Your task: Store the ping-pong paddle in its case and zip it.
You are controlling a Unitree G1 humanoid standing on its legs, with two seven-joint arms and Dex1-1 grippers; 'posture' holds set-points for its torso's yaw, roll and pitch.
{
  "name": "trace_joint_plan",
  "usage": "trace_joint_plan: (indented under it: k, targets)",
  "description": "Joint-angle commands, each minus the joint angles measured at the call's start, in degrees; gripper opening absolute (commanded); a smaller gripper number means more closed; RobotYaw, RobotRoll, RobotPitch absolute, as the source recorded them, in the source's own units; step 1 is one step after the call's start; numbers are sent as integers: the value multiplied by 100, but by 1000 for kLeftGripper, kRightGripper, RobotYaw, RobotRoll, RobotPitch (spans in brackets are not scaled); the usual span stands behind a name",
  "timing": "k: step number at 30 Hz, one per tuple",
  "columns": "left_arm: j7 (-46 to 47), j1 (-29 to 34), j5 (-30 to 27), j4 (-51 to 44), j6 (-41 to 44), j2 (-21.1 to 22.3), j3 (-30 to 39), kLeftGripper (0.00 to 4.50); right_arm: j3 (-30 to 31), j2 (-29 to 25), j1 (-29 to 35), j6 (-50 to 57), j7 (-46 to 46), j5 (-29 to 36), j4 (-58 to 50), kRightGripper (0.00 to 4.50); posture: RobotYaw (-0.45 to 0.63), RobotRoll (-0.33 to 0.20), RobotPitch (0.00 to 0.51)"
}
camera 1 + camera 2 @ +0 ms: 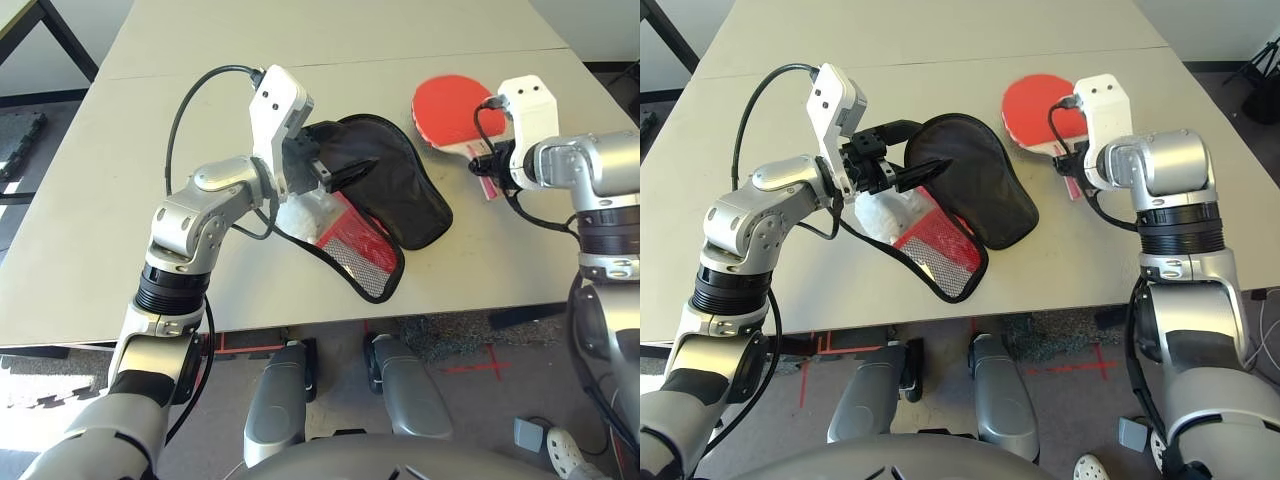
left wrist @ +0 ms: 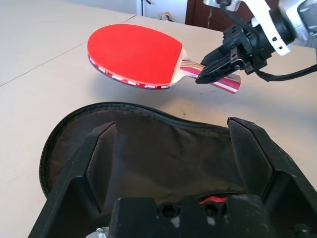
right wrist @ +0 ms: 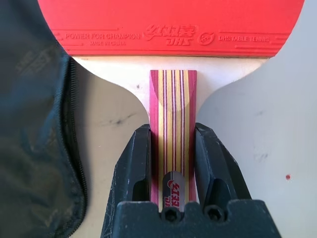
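Ping-pong paddle [image 2: 133, 55]: red rubber face up, lifted clear of the grey table [image 1: 120, 200] at its far right, beside the case; the striped handle is clamped between the 2 black fingers of the right gripper [image 3: 173, 163], pressed to both its sides, and the handle's butt end sticks out past the fingers. Case [image 1: 975, 180]: lying unzipped at mid-table, black lining upward, its red outer flap with black mesh [image 1: 355, 245] folded out toward the near edge; the zipper pull cannot be made out. Left gripper [image 1: 910, 175]: fingers spread wide and level at the case's opening, nothing clamped between them; whether they touch the lining is hard to judge. Whitish plastic wad [image 1: 890, 212]: partly covered by the case and the left arm.
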Motion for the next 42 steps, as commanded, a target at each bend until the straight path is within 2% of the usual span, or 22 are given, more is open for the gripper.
trace_joint_plan:
  k: [1,10,20,29,42]
  targets:
    - [-88,-45,53,89,-47,90,47,4500,365,-17,213,-230,238,6,-521,1045,2,0,181]
    - [-73,-13,52,31,-29,168,81,4500,696,223,229,43,446,132,-1083,1045,18,0,184]
    - [-24,51,87,-66,-19,199,83,4500,975,669,178,299,363,151,-1029,1045,41,0,184]
    - [18,125,102,-147,-4,205,77,4500,939,1107,207,898,30,120,-885,1045,51,0,186]
    - [-11,125,165,-136,-47,188,26,4500,875,1223,281,1002,-324,73,-743,1045,44,0,181]
